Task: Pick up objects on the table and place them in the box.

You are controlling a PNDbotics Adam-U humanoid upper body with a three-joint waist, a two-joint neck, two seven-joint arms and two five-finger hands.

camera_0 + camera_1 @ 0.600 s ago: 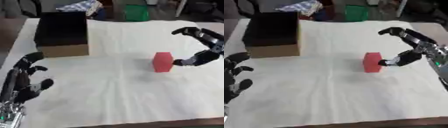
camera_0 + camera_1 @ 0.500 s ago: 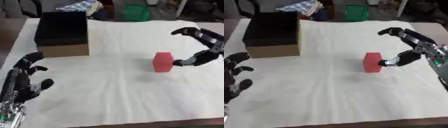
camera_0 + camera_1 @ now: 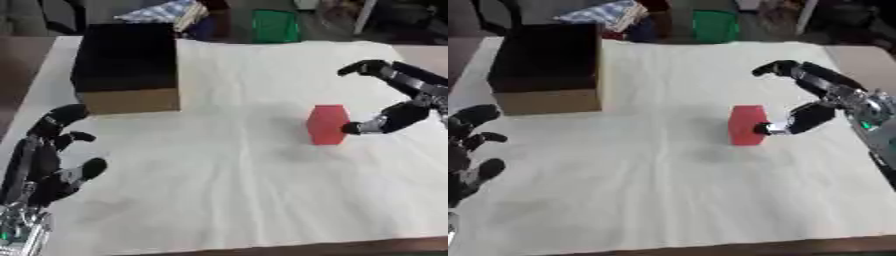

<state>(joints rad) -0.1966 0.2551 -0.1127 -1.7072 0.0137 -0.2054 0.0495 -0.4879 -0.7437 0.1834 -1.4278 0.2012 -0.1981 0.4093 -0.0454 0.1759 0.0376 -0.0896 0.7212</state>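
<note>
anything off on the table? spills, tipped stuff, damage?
Nothing stands out. The red block stands upright on the white cloth, the right hand open beside it; the box sits upright, undamaged.

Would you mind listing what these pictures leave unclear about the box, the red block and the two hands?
- Box: its inside is dark in both views; contents unreadable.
- Red block: whether the right hand touches its right face is blurred.
- Left hand: cut off by the left edge in the right eye view.

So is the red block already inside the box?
No, the red block stands on the white cloth, well right of the box.
</note>
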